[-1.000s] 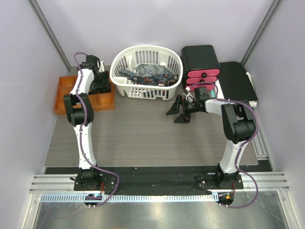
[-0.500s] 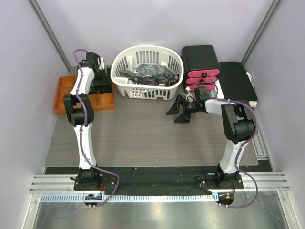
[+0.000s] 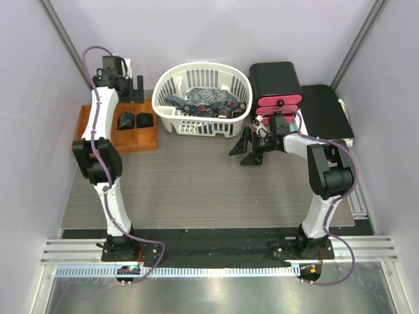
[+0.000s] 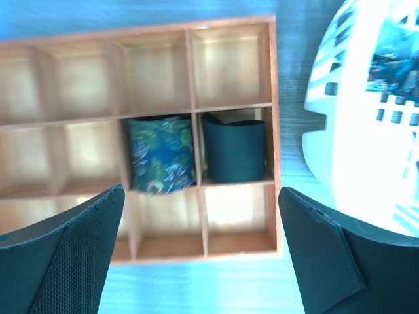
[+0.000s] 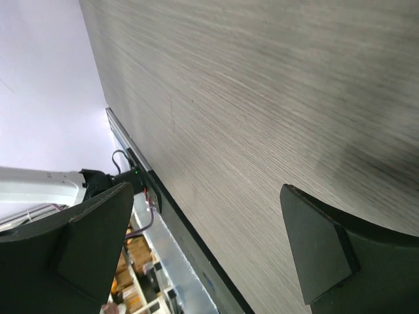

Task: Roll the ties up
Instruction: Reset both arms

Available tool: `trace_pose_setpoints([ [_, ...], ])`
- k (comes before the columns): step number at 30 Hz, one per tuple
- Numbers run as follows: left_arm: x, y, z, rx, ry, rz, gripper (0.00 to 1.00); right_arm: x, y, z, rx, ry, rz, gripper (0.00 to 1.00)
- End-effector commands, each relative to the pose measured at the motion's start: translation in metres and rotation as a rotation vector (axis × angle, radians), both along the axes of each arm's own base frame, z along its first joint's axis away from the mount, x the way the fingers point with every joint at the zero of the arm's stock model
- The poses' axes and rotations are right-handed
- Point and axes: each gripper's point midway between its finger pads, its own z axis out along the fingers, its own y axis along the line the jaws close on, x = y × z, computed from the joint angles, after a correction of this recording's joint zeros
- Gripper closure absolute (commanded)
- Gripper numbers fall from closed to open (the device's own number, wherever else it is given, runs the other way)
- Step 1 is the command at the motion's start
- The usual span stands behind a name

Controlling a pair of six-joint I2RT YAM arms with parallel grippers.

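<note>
Top external: your left gripper (image 3: 133, 88) hangs spread wide and empty over the back of the tray (image 3: 145, 139). The patterned roll (image 3: 124, 121) and black roll (image 3: 145, 120) sit just on its near side. The loose ties (image 3: 203, 100) lie heaped crosswise in the basket (image 3: 196, 124), off to that gripper's right. Your right gripper (image 3: 245, 154), also wide and empty, has them beyond it and to its left. Both look about equally near.

Left wrist: both rolls stand upright in adjoining compartments beneath the fingers, with the basket to the right.

Right wrist: you see bare table (image 5: 275, 91) between the spread fingers, and no tie.
</note>
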Motion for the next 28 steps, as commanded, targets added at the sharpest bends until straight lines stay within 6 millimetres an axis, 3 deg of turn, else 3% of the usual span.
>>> trace_pose_setpoints([
  [1, -0.027, 0.005, 0.068, 0.057, -0.110, -0.027, 0.00, 0.024, -0.017, 0.046, -0.020, -0.172, -0.019, 0.00],
  [3, -0.045, -0.002, 0.071, 0.034, -0.094, -0.060, 0.00, 0.025, -0.026, 0.055, -0.028, -0.198, -0.035, 0.00],
  [4, -0.056, -0.009, 0.091, 0.007, -0.134, -0.081, 0.00, 0.026, -0.035, 0.057, -0.034, -0.203, -0.048, 0.00],
  [6, -0.075, -0.017, 0.086, -0.027, -0.099, -0.103, 0.00, 0.023, -0.045, 0.065, -0.044, -0.227, -0.060, 0.00],
  [7, -0.089, -0.027, 0.099, -0.066, -0.119, -0.131, 0.00, 0.022, -0.053, 0.067, -0.054, -0.234, -0.068, 0.00],
  [8, -0.098, -0.030, 0.099, -0.082, -0.110, -0.131, 0.00, 0.019, -0.057, 0.072, -0.059, -0.249, -0.075, 0.00],
  [9, -0.110, -0.034, 0.085, -0.096, -0.069, -0.130, 0.00, 0.016, -0.061, 0.073, -0.061, -0.243, -0.081, 0.00],
  [11, -0.133, -0.045, 0.090, -0.115, -0.082, -0.162, 0.00, 0.010, -0.070, 0.072, -0.068, -0.242, -0.096, 0.00],
  [12, -0.145, -0.047, 0.070, -0.122, -0.038, -0.166, 0.00, 0.006, -0.073, 0.077, -0.075, -0.257, -0.100, 0.00],
  [13, -0.152, -0.049, 0.064, -0.123, -0.033, -0.170, 0.00, 0.002, -0.074, 0.077, -0.083, -0.259, -0.099, 0.00],
  [14, -0.167, -0.053, 0.071, -0.141, -0.061, -0.161, 0.00, -0.005, -0.075, 0.074, -0.092, -0.265, -0.089, 0.00],
  [15, -0.179, -0.056, 0.049, -0.152, -0.013, -0.167, 0.00, -0.005, -0.086, 0.077, -0.114, -0.283, -0.121, 0.00],
  [17, -0.198, -0.058, 0.048, -0.166, -0.027, -0.163, 0.00, -0.013, -0.092, 0.073, -0.146, -0.299, -0.128, 0.00],
  [18, -0.211, -0.059, 0.026, -0.175, 0.020, -0.155, 0.00, -0.013, -0.095, 0.072, -0.175, -0.323, -0.130, 0.01],
  [21, -0.241, -0.073, -0.001, -0.244, 0.069, -0.200, 0.00, -0.018, -0.102, 0.070, -0.227, -0.361, -0.128, 0.00],
  [24, -0.260, -0.076, -0.015, -0.264, 0.080, -0.207, 0.00, -0.020, -0.107, 0.063, -0.268, -0.369, -0.126, 0.00],
  [28, -0.270, -0.073, -0.011, -0.239, 0.047, -0.205, 0.00, -0.020, -0.113, 0.068, -0.307, -0.405, -0.147, 0.00],
])
